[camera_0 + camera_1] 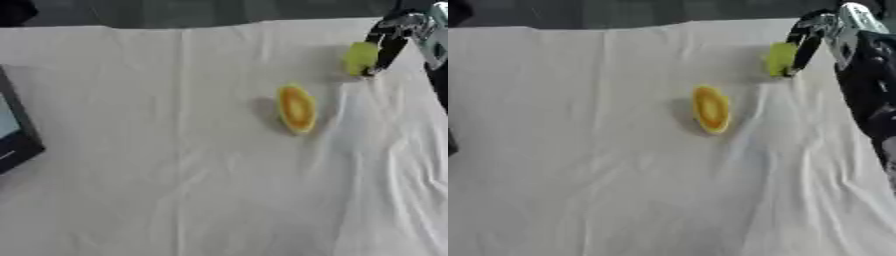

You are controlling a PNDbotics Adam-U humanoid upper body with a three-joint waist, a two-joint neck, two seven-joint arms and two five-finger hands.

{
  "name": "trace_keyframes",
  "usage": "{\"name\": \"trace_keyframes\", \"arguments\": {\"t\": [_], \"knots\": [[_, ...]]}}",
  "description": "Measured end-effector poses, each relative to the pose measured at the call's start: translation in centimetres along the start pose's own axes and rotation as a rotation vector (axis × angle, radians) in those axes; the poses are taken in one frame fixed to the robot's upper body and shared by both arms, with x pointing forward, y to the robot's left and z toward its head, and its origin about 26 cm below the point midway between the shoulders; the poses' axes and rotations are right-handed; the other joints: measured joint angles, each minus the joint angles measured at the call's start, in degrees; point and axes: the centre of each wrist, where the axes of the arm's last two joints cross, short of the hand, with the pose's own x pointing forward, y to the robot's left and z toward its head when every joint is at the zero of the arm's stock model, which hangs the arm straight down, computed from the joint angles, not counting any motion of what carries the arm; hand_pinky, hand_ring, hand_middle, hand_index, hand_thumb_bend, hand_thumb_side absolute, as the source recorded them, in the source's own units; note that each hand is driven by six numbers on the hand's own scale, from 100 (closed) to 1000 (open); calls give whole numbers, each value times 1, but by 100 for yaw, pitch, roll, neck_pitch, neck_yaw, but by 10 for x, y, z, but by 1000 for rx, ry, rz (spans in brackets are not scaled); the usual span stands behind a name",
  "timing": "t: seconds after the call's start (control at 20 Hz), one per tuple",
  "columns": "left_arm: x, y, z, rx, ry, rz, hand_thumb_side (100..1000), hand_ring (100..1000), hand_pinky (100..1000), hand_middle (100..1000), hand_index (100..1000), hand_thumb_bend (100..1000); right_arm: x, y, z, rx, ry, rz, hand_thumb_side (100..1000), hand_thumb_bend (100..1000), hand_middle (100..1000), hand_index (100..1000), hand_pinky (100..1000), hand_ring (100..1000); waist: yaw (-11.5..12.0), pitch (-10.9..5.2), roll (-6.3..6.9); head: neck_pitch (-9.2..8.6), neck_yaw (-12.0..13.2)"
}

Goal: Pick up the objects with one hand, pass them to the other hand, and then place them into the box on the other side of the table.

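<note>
Right eye view shows the right robot hand [820, 35] at the table's [579, 150] far right, fingers curled round a yellow-green object [780, 58] (seemingly light, smooth, best pinched mid-body), with an orange-yellow slice [710, 109] lying near the table's middle.

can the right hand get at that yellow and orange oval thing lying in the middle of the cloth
Probably yes. The right hand is at the green object just beyond, and only bare white cloth surrounds the yellow-orange oval piece; nothing blocks the way.
</note>
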Motion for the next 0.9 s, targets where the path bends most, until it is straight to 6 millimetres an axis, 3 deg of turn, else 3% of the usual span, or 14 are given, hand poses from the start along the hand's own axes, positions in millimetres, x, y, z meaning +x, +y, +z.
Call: {"name": "trace_keyframes", "arguments": {"t": [0.35, 0.9], "knots": [[0, 0, 0, 1, 1, 0, 401, 680, 801, 597, 731, 774, 0, 0, 0, -25, -18, -10, 120, 464, 598, 534, 968, 785, -9, 0, 0, 1, 1], [0, 0, 0, 0, 3, -1, 401, 680, 802, 597, 730, 768, 9, -5, 4, -69, -82, -44, 117, 425, 528, 494, 928, 732, -79, -7, 0, 62, 53]]}}
